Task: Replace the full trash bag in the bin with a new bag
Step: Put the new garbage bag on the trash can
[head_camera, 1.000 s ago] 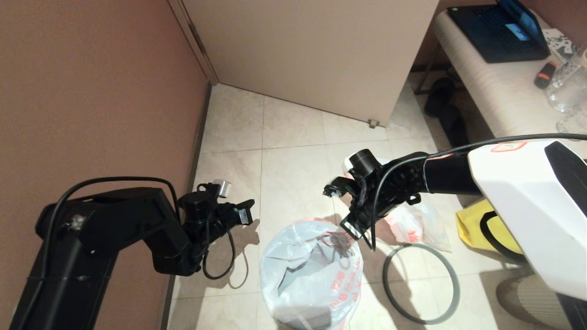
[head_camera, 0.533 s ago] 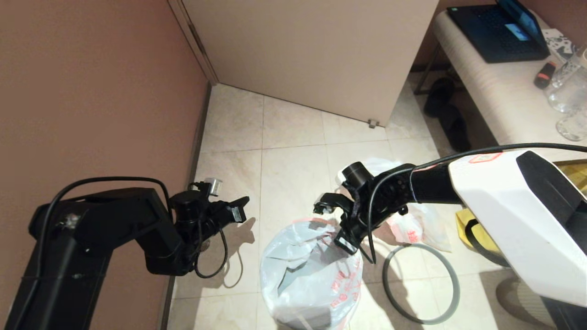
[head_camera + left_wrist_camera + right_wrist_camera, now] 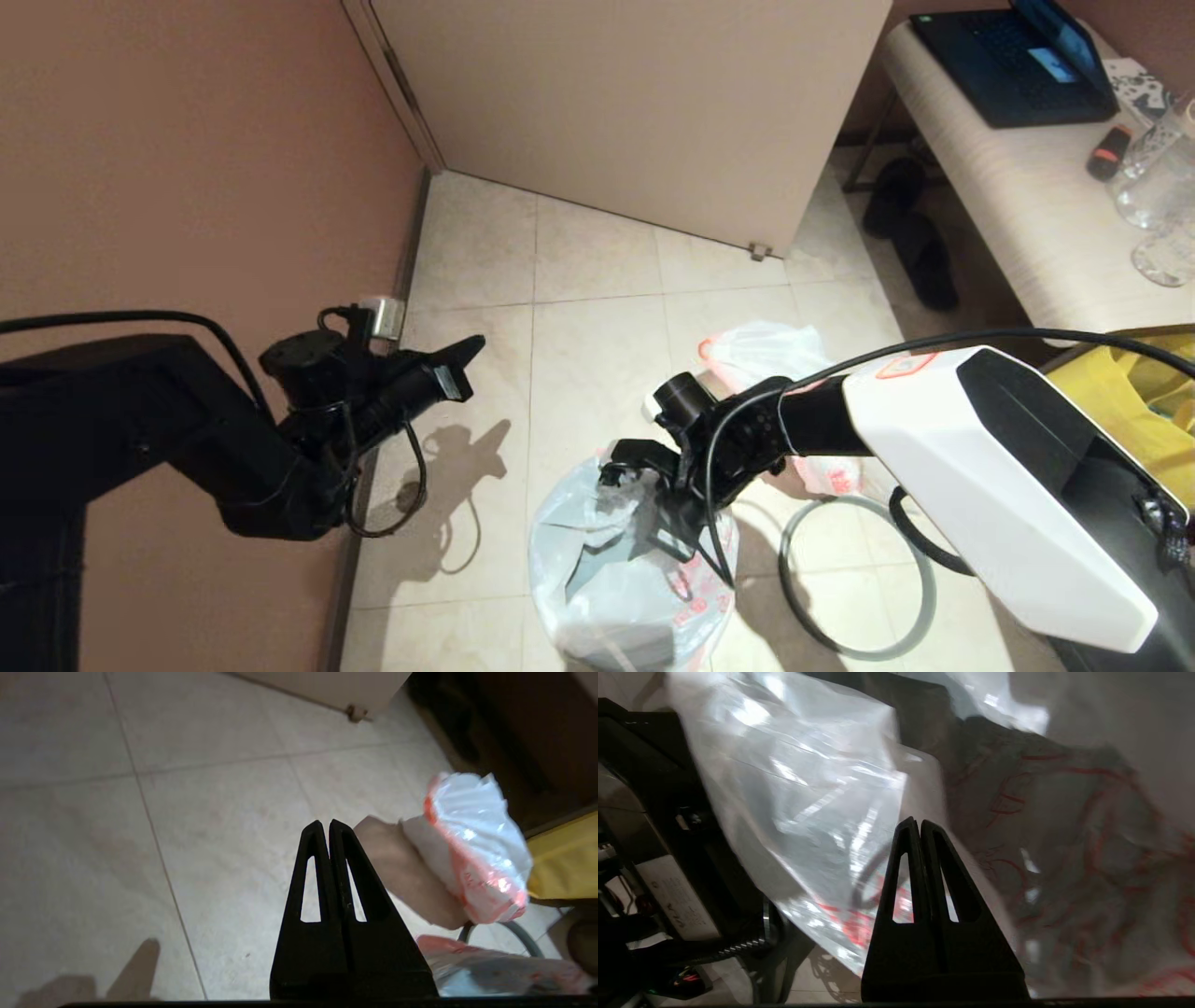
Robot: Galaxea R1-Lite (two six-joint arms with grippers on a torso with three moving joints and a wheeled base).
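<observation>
In bin, new bag [image 3: 607,569] lining it; R gripper [image 3: 920,826] shut, empty, inside; L gripper [image 3: 325,828] shut.

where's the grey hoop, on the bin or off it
Off. The grey hoop lies flat on the floor tiles beside the bin, whose rim shows only the new bag.

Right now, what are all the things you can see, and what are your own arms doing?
new bag: one, white with red drawing, lining the bin.
full trash bag: one, white with pink band, on the floor behind.
hoop: one, grey, flat on the floor.
tote: one, yellow, far right.
laptop: one, dark, on the bench.
left gripper: shut, raised near the wall.
right gripper: shut, inside the new bag's mouth.
</observation>
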